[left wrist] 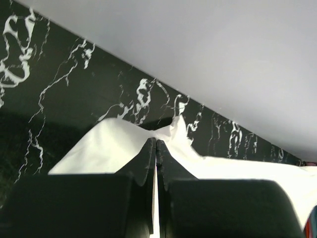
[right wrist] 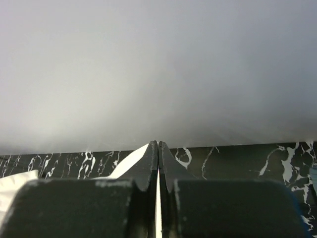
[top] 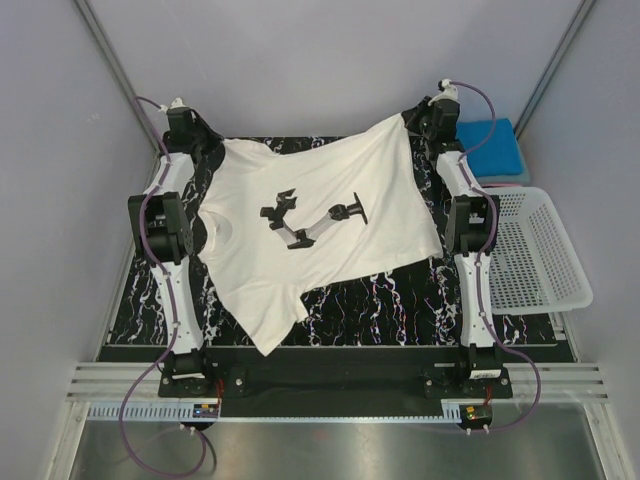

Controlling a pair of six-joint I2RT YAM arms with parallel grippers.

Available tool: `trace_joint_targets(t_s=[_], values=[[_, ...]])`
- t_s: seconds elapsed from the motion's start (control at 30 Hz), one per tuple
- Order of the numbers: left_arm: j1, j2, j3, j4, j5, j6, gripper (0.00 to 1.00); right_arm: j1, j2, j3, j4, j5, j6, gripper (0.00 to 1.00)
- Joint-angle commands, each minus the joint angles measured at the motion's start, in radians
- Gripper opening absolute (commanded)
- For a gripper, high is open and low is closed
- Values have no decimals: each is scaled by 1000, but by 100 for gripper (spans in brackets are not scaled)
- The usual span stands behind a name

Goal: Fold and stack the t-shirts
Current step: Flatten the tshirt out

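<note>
At the near edge, a bare strip of the black marbled table (top: pixel 400 310) runs between the two arm bases, and the right half of that strip is the widest open ground. One sleeve of the white t-shirt (top: pixel 330 215) reaches down into the strip on the left and stops short of the table's near edge.

Farther in, the shirt's body lies spread across the middle of the table, skewed so that its edges run at a slant to the table's sides. Its black chest print (top: pixel 300 220) faces up. The shirt's left edge lies against the left arm, and its right edge comes close to the right arm, with a narrow wedge of bare marble near that arm's base. Outside the right arm, on the table's right side, sits a white lattice basket (top: pixel 535 250).

At the far side, both corners of the shirt are raised. The left hand (left wrist: pixel 156 148) is closed, pinching white cloth between its fingertips well above the marble. The right hand (right wrist: pixel 158 151) is closed too, with a sliver of white cloth between its tips, close to the back wall. A folded blue t-shirt (top: pixel 492 148) lies just right of that hand, behind the basket.
</note>
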Motion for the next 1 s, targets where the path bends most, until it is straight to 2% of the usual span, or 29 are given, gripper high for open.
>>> trace_joint_targets(t_s=[0.0, 0.17, 0.37, 0.57, 0.73, 0.83, 0.97], values=[[-3, -66, 11, 48, -26, 4, 0, -11, 11, -14, 136, -43, 34, 0], [-3, -94, 8, 36, -45, 5, 0, -9, 34, 16, 115, -78, 33, 0], [-3, -108, 48, 65, -36, 21, 0, -14, 10, -52, 115, -80, -12, 0], [-3, -183, -3, 48, 1, 24, 0, -34, 2, -86, 119, -95, -12, 0], [-3, -289, -153, 39, -51, 62, 0, -47, -49, -153, 132, -113, -24, 0], [-32, -313, -120, -83, -169, 158, 0, -47, -64, -135, 74, -116, -41, 0], [-83, -353, -135, -141, -242, 226, 0, -81, -110, -190, 58, -138, -70, 0]])
